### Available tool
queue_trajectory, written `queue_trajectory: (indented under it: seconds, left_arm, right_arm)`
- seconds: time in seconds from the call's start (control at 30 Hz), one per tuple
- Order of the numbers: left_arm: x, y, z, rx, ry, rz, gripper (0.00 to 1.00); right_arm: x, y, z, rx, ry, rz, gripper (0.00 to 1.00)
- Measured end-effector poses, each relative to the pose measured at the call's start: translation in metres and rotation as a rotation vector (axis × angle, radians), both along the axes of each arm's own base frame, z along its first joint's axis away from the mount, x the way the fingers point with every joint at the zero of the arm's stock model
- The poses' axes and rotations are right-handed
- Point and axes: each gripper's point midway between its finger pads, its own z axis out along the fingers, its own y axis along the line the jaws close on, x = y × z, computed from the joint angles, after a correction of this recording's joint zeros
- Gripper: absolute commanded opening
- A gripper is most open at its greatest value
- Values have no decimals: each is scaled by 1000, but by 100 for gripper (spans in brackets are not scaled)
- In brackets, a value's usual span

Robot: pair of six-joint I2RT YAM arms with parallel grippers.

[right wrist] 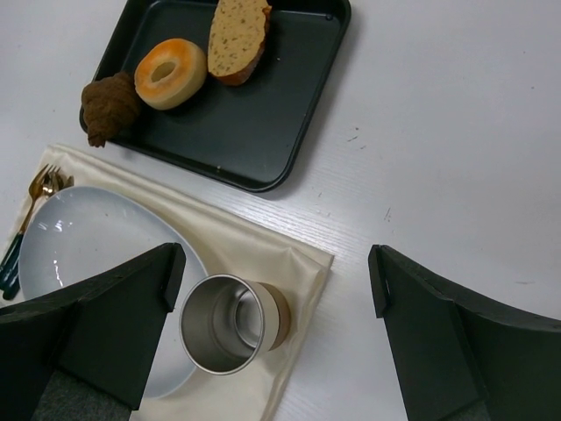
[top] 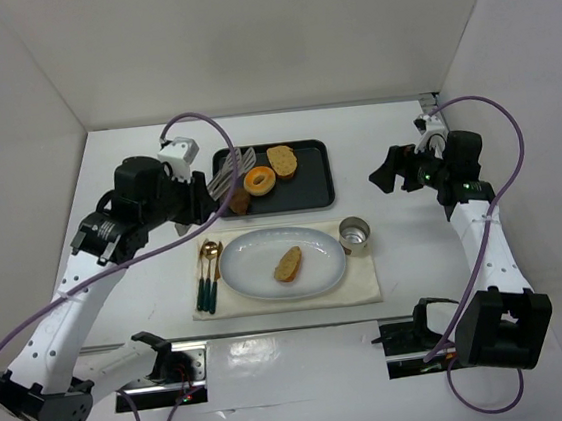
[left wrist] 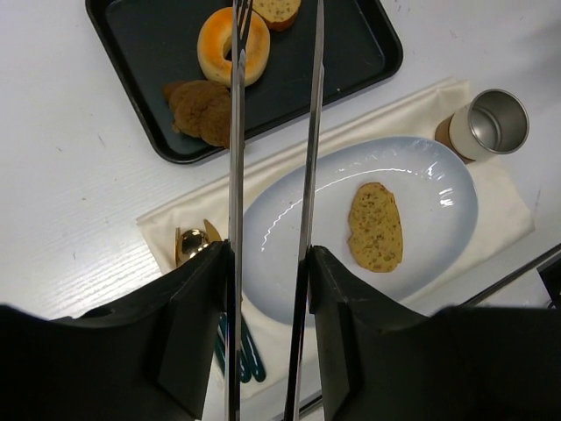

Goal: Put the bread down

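Note:
The bread [top: 288, 263] [left wrist: 376, 225], a small narrow oval slice with tan crumb, lies flat on the pale oval plate [top: 237, 265] [left wrist: 280, 237]. My left gripper [top: 209, 191] [left wrist: 267, 259] is shut on a pair of metal tongs [top: 227, 176] [left wrist: 235, 132]. The tongs' blades stand apart with nothing between them, and their tips reach over the black tray [top: 314, 192] by the orange ring bun [top: 259, 181] [left wrist: 215, 44]. My right gripper [top: 392, 171] [right wrist: 276, 259] hangs open to the right of the tray, above the metal cup [right wrist: 223, 323], holding nothing.
On the tray lie a larger pale slice [top: 282, 160] [right wrist: 237, 35] and a dark brown pastry [top: 239, 204] [left wrist: 197, 110]. The plate rests on a cream napkin [top: 365, 287], with the cup [top: 355, 233] at its right and gold, teal-handled cutlery [top: 207, 269] at its left.

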Motion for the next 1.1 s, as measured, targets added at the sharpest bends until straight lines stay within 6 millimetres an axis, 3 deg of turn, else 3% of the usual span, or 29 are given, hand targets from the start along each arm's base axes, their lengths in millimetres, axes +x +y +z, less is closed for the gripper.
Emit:
queue_trajectory:
  seconds: [0.4,0.57,0.67,0.93,1.1]
  left_arm:
    - [16,6,-9,0,8,19,53]
    - [25,20,-17,2,12,72,53]
    - [34,41,-28,18,20,154,53]
    - [65,122,-65,97,91,462,53]
    - [77,172,-106,135,172,642,52]
  right_arm:
    - [1,-2,-1,-1,4,-13,99]
    - [1,-2,-1,-1,4,-13,99]
    - [1,-1,-1,0,6,-12,99]
    - [-1,3,-2,-2,-2,29,99]
    - [-4,7,1,-37,-44,92,99]
